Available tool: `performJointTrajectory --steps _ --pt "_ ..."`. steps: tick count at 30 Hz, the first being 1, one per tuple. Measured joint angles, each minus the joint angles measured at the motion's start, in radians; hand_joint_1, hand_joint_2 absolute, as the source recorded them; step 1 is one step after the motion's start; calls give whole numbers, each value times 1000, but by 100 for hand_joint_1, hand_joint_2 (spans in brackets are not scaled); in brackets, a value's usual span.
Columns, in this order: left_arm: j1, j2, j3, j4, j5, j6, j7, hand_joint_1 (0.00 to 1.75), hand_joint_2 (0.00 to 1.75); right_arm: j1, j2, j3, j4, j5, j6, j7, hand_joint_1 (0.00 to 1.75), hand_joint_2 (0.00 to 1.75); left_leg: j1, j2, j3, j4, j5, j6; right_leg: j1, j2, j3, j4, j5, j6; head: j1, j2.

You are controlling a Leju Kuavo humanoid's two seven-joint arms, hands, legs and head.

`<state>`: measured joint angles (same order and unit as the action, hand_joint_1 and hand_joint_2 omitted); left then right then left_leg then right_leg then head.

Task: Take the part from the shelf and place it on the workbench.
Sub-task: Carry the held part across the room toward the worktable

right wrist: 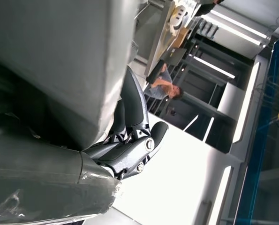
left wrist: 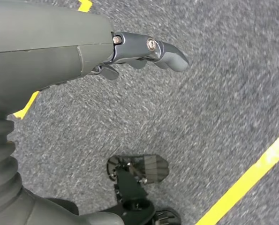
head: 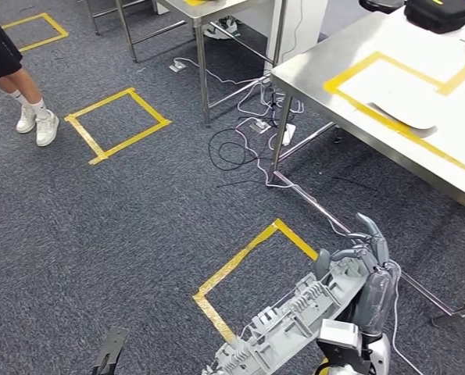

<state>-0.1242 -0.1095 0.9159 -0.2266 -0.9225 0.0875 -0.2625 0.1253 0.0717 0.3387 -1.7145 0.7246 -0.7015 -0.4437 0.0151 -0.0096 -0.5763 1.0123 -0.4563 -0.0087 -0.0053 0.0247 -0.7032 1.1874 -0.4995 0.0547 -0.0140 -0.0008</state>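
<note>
Right robot hand (head: pixel 368 269) grips grey part (head: pixel 288 320) at end.

No legible text, labels, brand names or numbers in any view. Only markings: plain yellow tape outlines, no lettering, on carpet floor (head: pixel 130 234) and on steel counter (head: pixel 312 66) at approx. 2 o'clock.

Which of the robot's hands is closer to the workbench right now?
Right. The right hand holds the grey part just below the workbench with floor between them; the left hand hangs over carpet, farther off.
</note>
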Motion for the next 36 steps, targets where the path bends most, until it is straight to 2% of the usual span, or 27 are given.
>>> performJointTrajectory --steps 1,2,3,4,5,6,8,9,11,12,14,16,17,18,19,20,22,24,26,28,29,31,32,33,34,35,36 --pt "1 0 0 0 0 0 0 0 175 0 0 0 0 0 0 0 175 175 -2 9 0 0 -1 2 0 -9 -32 71 -32 1 1 0" --pt "2 0 0 0 0 0 0 0 175 0 0 0 0 -1 0 0 175 175 -3 19 1 0 -2 3 0 -13 -57 123 -50 2 1 0" --pt "3 0 0 0 0 0 0 0 175 0 0 0 0 -1 0 0 175 175 -4 28 2 0 -3 4 0 -15 -64 141 -49 1 1 0" --pt "3 0 0 0 0 0 0 0 175 0 0 0 0 -1 0 0 175 175 -4 36 4 1 -5 4 0 -17 -50 116 -28 0 1 0" --pt "2 0 0 0 0 0 0 0 175 0 0 0 0 -1 0 0 175 175 -4 44 8 1 -7 3 0 -23 -17 54 6 -3 1 0" --pt "2 -1 0 0 0 0 0 0 175 -1 0 0 0 -1 0 0 175 175 -5 51 13 1 -10 0 3 -41 24 -21 35 -6 1 0" --pt "2 -1 0 0 0 0 0 0 175 -2 0 0 0 -1 0 0 175 175 -9 62 19 2 -16 -8 9 -67 81 -125 67 -15 1 0" --pt "2 -1 0 0 0 0 0 0 175 -2 0 0 0 -1 0 0 175 175 -11 68 20 2 -17 -13 13 -71 87 -141 67 -20 0 0" --pt "2 -1 0 0 0 0 0 0 175 -1 0 -1 0 -1 0 0 175 175 -10 81 22 -2 -19 -24 14 -53 85 -146 71 -32 0 0" --pt "2 -1 0 0 0 0 0 0 175 0 0 -1 0 -1 0 0 175 175 -9 78 22 1 -24 -30 12 -44 87 -150 73 -37 -1 0" --pt "2 0 0 0 -1 1 0 0 175 -1 1 0 0 0 0 1 175 175 -7 53 -1 56 -63 -39 6 -29 92 -159 77 -47 -5 0" --pt "5 0 0 0 -1 1 0 0 175 0 1 1 0 0 0 2 175 175 -7 27 -65 184 -122 -44 4 -13 93 -159 78 -51 -10 0" --pt "7 0 0 0 -2 1 0 0 175 1 1 1 0 1 0 2 175 175 -7 22 -98 242 -139 -45 4 -4 93 -159 78 -52 -11 0" --pt "9 0 0 0 -2 1 0 0 175 2 1 1 0 1 0 3 175 175 -6 21 -118 273 -138 -46 4 7 93 -159 78 -52 -11 0" --pt "10 0 0 0 -3 1 0 0 175 3 1 1 0 1 0 4 175 175 -6 20 -120 264 -116 -46 4 18 94 -159 78 -52 -11 0" --pt "10 0 0 0 -3 1 0 0 175 3 1 1 0 2 0 5 175 175 -5 16 -103 221 -80 -45 3 29 95 -159 78 -50 -11 0" --pt "10 1 0 0 -5 1 1 0 175 3 1 1 0 4 0 10 175 175 -1 -17 -44 88 -10 -44 2 49 94 -155 78 -43 -12 0" --pt "10 1 0 0 -7 0 3 0 175 3 1 2 0 6 0 15 175 175 3 -45 -9 9 10 -38 3 66 87 -152 78 -32 -13 0" --pt "10 -1 0 0 -9 0 5 0 175 8 1 2 0 7 0 19 175 175 2 -38 -6 -2 6 -24 2 79 80 -155 81 -21 -12 0" --pt "9 0 0 0 -10 0 5 0 175 13 1 2 0 8 0 21 175 175 3 -23 -4 -5 8 -10 2 57 70 -137 67 -12 -8 0" --pt "9 0 0 0 -10 1 5 0 175 13 1 2 0 8 0 21 175 175 4 -14 -3 -6 9 -4 2 35 54 -101 43 -7 -5 0" --pt "12 1 0 0 -10 1 5 0 175 13 1 2 0 8 0 21 175 175 2 2 -3 -6 8 2 3 -5 -2 25 -26 0 0 0" --pt "14 1 0 0 -10 1 5 0 175 14 1 2 0 7 0 21 175 175 1 12 -2 -6 7 3 2 -12 -32 88 -53 2 0 0" --pt "15 1 0 0 -10 1 5 0 175 14 1 2 0 7 0 21 175 175 1 22 -1 -6 6 3 2 -14 -49 125 -62 3 0 0" --pt "16 1 0 0 -9 1 5 0 175 15 1 2 0 6 0 20 175 175 1 31 1 -6 4 3 2 -16 -47 123 -51 3 0 0" --pt "16 1 0 0 -9 1 5 0 175 15 1 2 0 6 0 19 175 175 1 40 4 -6 2 1 2 -20 -24 81 -24 2 0 0" --pt "15 0 0 0 -9 1 5 0 175 15 1 2 0 5 0 18 175 175 0 47 9 -6 -1 -2 2 -33 14 10 12 0 0 0"
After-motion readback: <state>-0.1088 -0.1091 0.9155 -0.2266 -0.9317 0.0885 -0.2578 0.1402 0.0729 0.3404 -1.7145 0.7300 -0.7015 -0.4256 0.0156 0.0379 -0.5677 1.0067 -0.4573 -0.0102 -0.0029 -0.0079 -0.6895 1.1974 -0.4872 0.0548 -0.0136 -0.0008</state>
